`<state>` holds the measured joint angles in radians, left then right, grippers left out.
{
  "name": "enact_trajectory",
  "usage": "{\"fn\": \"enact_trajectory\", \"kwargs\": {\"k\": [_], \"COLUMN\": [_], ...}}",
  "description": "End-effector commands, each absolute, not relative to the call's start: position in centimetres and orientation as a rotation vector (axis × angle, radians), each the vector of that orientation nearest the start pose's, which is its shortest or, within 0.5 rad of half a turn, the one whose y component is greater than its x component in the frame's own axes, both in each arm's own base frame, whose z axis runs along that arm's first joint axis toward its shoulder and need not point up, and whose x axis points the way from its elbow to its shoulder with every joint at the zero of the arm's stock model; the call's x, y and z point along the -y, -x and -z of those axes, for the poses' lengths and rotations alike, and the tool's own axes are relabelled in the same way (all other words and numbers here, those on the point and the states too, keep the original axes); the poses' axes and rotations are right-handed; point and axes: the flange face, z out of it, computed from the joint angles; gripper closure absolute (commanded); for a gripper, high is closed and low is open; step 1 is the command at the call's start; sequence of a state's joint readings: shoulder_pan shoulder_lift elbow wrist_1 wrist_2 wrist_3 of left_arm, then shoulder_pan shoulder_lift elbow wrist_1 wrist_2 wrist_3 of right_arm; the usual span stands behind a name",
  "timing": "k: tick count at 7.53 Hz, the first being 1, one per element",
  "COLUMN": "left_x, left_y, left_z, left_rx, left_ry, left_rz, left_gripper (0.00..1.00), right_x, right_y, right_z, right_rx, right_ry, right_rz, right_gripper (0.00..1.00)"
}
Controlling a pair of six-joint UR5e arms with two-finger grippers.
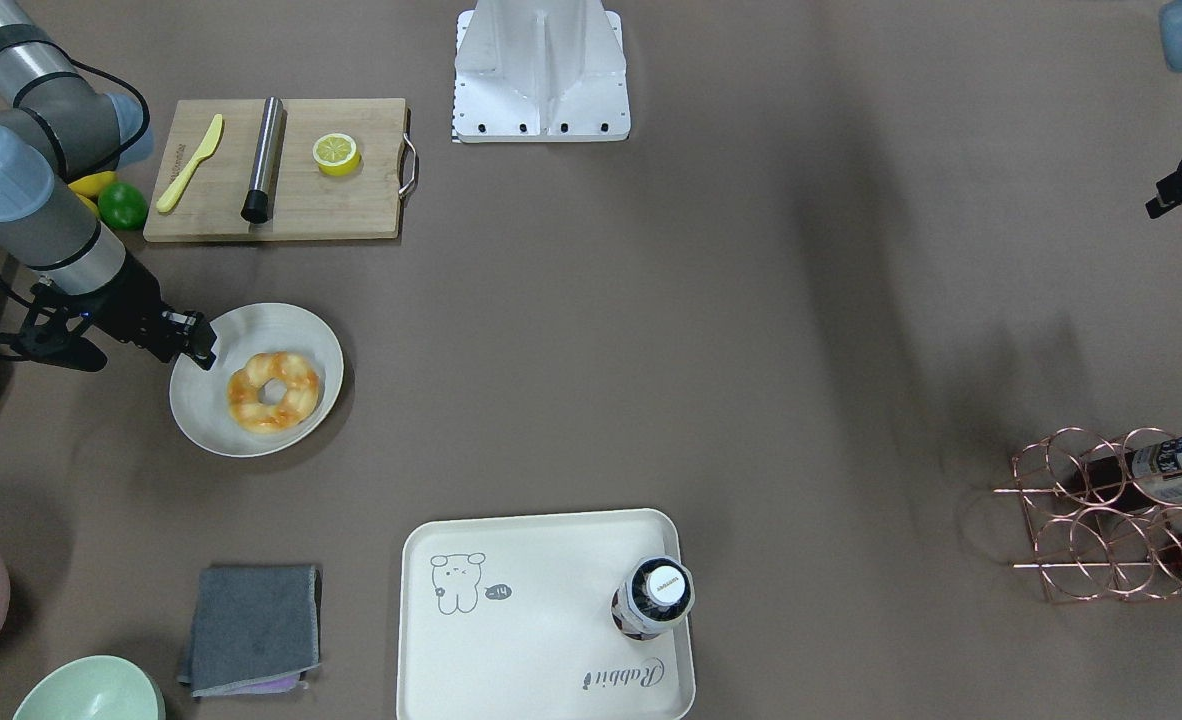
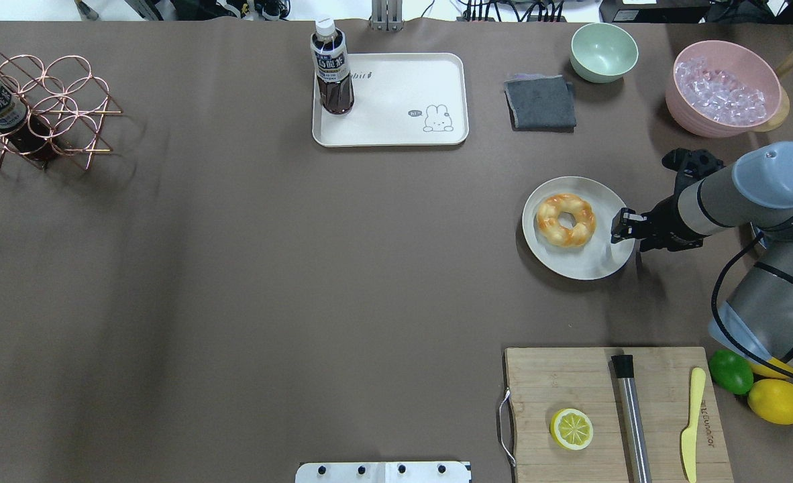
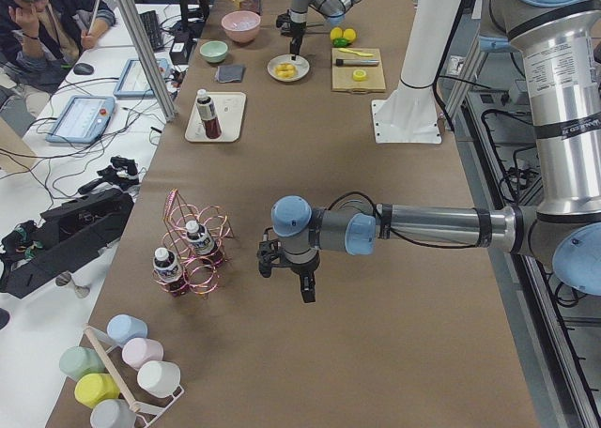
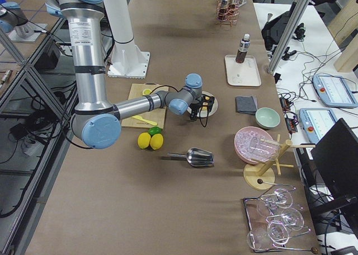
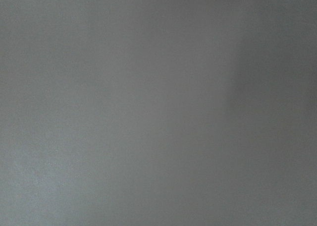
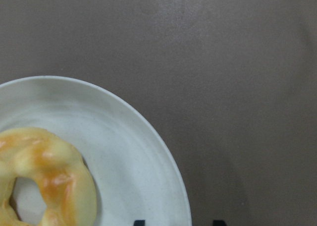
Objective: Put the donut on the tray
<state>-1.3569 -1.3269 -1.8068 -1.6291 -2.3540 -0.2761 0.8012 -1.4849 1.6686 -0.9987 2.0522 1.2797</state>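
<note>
The donut [image 1: 246, 395] [image 2: 547, 225] [image 6: 54, 171], golden with orange-brown patches, lies on a round off-white plate [image 1: 251, 325] [image 2: 591, 261]. My right gripper [image 1: 196, 340] [image 2: 621, 225] [image 6: 178, 223] is open and empty over the plate's rim, just beside the donut and not touching it. The cream tray [image 1: 551, 620] [image 2: 396, 100] lies far across the table with a dark bottle [image 1: 651, 598] [image 2: 333, 67] standing on one corner. My left gripper [image 3: 308, 292] hangs over bare table near the wire rack; I cannot tell whether it is open or shut.
A wooden cutting board [image 2: 544, 376] holds a lemon half [image 2: 571, 429], a metal cylinder [image 2: 631, 416] and a yellow knife [image 2: 690, 422]. A grey cloth [image 2: 541, 100], green bowl [image 2: 603, 50] and pink ice bowl [image 2: 722, 87] lie beyond the plate. A copper wire rack [image 2: 41, 111] stands far left.
</note>
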Motion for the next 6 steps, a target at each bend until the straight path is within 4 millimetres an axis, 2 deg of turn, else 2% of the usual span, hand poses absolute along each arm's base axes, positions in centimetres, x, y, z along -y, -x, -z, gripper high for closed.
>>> {"fn": "enact_trajectory", "kwargs": {"k": [1,2,6], "left_x": [39.7,39.7,39.7], "left_y": [-2.1,-2.2,-2.2], "left_z": [-64.3,-64.3,-64.4], "left_rx": [-0.771,-0.772,-0.770], "left_ry": [0.143,0.143,0.145], "left_rz": [0.040,0.040,0.039], "left_gripper": [0.02,0.02,0.02], "right_x": [45.7,45.7,45.4], "right_y": [32.5,32.6,32.5], "right_z": [-50.8,-50.7,-46.1], "right_rx": [0.888,0.890,0.966], "right_ry": [0.016,0.025,0.011], "right_rz": [-0.342,-0.363,-0.374], "right_gripper": [1.00,1.00,1.00]}}
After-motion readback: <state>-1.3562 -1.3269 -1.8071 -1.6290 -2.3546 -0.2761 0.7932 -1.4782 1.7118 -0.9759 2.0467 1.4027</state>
